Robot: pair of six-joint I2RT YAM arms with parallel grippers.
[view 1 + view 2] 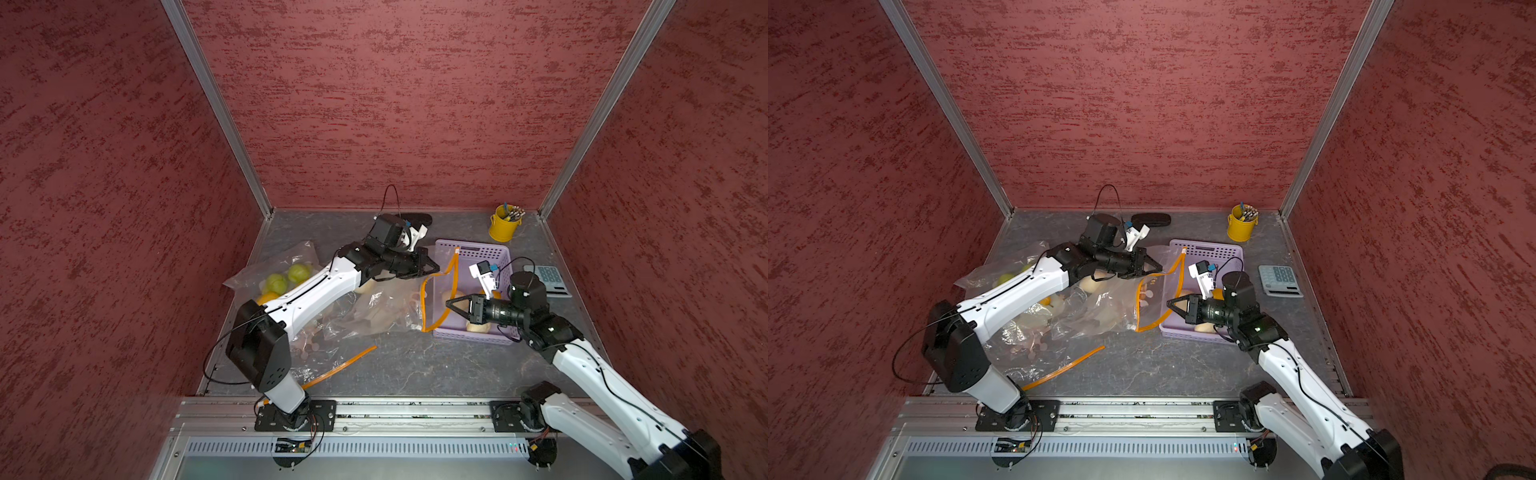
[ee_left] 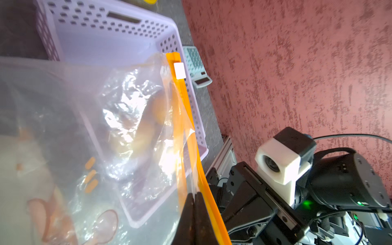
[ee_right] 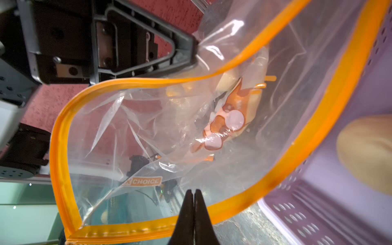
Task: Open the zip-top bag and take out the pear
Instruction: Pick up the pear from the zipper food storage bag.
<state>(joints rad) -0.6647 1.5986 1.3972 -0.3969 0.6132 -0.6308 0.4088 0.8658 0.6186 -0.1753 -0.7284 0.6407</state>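
Table [image 1: 415, 365]: left end effector [image 1: 435, 269], right end effector [image 1: 449, 304], both clamping one zip-top bag [image 1: 386, 309].

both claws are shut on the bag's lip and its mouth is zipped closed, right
No, the mouth is open: in the right wrist view the orange zip strip of the bag spreads into a loop. The left claw and right claw are shut on its lip.

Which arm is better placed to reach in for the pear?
Probably the right: the zip-top bag gapes toward the right fingers, while the left fingers pinch its far lip, holding it open.
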